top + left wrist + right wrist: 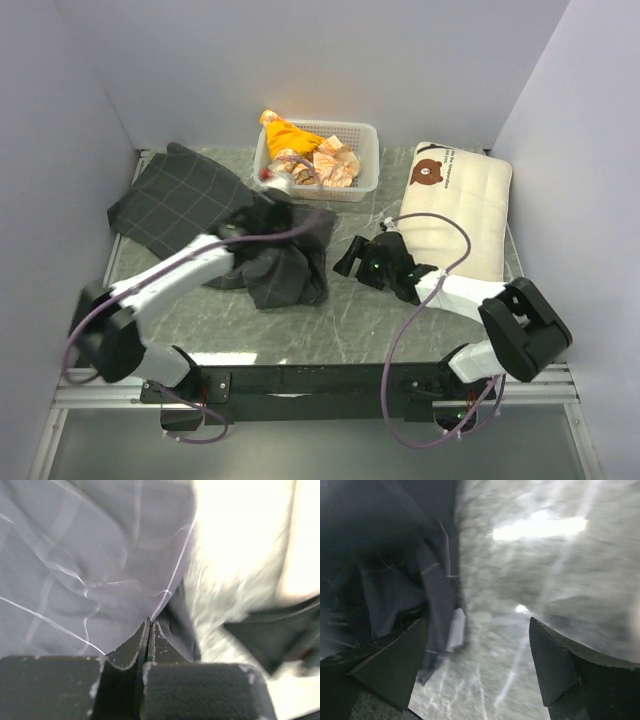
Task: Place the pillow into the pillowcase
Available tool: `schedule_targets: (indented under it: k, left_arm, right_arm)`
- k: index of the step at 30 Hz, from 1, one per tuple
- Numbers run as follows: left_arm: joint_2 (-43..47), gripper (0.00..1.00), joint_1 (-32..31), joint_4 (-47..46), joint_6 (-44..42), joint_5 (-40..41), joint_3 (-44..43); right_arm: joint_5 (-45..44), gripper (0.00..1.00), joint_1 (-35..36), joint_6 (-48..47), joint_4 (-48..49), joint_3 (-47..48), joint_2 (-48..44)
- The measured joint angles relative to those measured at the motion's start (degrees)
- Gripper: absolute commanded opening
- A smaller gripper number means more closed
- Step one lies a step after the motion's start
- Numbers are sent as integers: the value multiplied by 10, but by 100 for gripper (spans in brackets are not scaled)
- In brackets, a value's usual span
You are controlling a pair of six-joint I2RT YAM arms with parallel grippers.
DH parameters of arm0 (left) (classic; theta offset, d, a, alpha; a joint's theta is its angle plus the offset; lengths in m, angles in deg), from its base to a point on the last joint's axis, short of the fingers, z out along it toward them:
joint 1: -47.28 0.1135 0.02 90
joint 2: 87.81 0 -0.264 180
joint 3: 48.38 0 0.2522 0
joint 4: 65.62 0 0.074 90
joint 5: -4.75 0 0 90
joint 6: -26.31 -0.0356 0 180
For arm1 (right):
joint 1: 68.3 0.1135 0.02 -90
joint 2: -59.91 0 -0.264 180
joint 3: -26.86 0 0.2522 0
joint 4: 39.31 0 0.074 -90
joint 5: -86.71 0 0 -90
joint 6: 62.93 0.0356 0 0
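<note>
Lying in the basket [332, 190] are cloths [335, 160]; left pincer [149, 622] pressed together, right pincer [477, 622] spread

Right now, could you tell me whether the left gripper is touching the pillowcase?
Touching. The left wrist view shows the left gripper with its closed tips pinching a fold of the pillowcase.

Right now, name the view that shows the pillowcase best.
Top external: nearly the whole pillowcase, spread and crumpled. Left wrist shows only checked fabric pinched in the left claw; right wrist, a dark blurred fold.
</note>
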Motion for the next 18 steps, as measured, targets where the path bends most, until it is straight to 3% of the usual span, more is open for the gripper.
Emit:
schedule_targets:
  k: [6, 18]
  left_arm:
    - [120, 1, 159, -38, 12, -131, 9]
    - [124, 1, 227, -32, 33, -293, 13]
  right_arm:
    - [2, 86, 33, 0, 20, 61, 68]
    - [13, 79, 98, 39, 51, 198, 226]
